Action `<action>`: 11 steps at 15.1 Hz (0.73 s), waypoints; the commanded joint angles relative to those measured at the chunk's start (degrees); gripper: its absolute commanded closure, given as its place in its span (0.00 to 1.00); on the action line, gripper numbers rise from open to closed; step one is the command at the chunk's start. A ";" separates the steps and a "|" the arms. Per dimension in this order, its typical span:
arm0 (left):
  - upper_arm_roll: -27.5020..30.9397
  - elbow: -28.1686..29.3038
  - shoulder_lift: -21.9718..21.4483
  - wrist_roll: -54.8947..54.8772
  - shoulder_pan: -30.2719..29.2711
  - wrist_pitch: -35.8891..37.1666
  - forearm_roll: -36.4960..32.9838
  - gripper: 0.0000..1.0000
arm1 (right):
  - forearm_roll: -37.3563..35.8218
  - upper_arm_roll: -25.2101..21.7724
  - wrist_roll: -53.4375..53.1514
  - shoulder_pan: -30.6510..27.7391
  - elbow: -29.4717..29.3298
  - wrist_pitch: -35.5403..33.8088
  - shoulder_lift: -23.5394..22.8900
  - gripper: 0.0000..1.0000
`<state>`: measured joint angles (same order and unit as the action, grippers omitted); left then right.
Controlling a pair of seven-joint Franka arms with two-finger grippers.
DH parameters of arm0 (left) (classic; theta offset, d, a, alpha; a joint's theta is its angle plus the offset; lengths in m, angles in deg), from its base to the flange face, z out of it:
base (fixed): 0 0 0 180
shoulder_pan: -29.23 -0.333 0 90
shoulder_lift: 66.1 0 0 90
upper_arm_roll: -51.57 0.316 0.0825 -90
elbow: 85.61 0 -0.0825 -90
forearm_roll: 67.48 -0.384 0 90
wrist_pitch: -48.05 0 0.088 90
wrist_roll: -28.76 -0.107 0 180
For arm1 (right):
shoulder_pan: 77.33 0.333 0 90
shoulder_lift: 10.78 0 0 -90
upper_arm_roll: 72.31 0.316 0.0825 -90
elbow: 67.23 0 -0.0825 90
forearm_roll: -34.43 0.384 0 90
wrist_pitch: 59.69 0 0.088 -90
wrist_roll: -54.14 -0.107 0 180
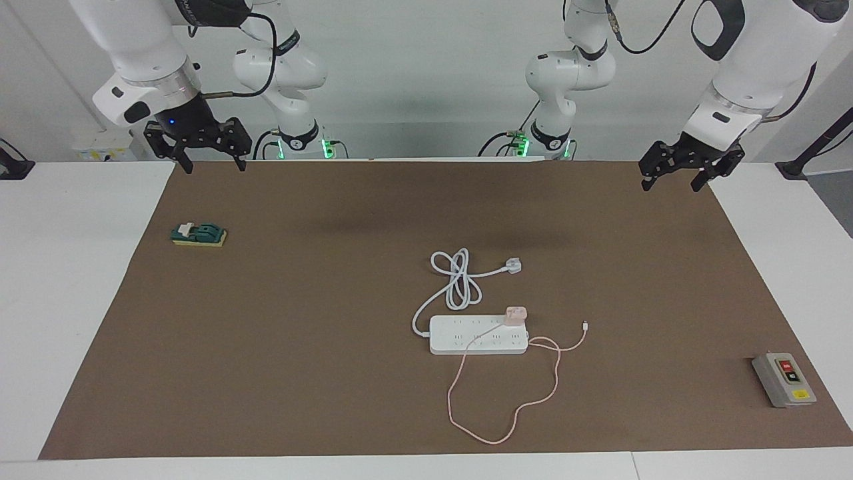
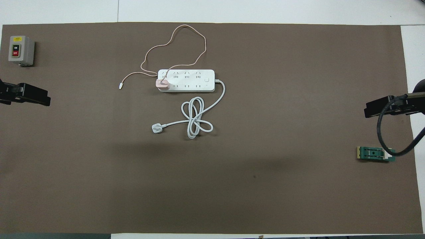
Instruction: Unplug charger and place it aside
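- The left end effector [image 1: 678, 175] hangs with fingers apart over the middle of the table's [image 1: 100, 280] left side, the arm waiting; nothing is held.
- The right end effector [image 1: 212, 155] hangs the same way over the middle of the right side, fingers apart and empty, the arm likewise waiting.
- The charger [image 1: 516, 315] sits well out from both end effectors, toward mid-table and somewhat closer to the left one, still plugged into an end socket of the strip [image 1: 478, 335].
- Its pink cable [image 1: 533, 403] loops away from the strip, farther from the robots, then curls back to a small white connector [image 1: 585, 326] just beside the strip's end on the left arm's side.
- The strip's own white cord [image 1: 458, 280] lies coiled between the strip and the robots, ending in a loose plug [image 1: 513, 265]; a straight reach from the right end effector passes over it.
- The task has not begun. Judging by position, the left end effector has the shorter path; the strip may lift with the charger unless held down.
- Bare mat lies between the strip and a grey switch box [image 1: 784, 379] at the left arm's end, roomy for setting the charger aside; a green block [image 1: 198, 235] sits below the right end effector.
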<state>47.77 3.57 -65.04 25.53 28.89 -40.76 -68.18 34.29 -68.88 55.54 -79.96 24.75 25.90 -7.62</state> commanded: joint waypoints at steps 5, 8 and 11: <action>0.19 0.91 -0.53 0.77 0.16 -1.72 -0.70 0.00 | 1.28 0.35 0.54 -0.71 1.45 0.72 1.24 0.00; 0.19 1.70 -0.70 1.99 0.08 -3.64 -0.53 0.00 | 1.29 0.35 0.54 -0.71 1.45 0.72 1.24 0.00; 0.28 5.21 -1.94 11.81 -0.36 -6.20 0.79 0.00 | 1.29 0.35 0.54 -0.71 1.36 0.80 1.24 0.00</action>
<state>47.87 4.90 -65.10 31.12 28.84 -44.19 -68.05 34.29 -68.88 55.54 -79.96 24.75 25.90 -7.62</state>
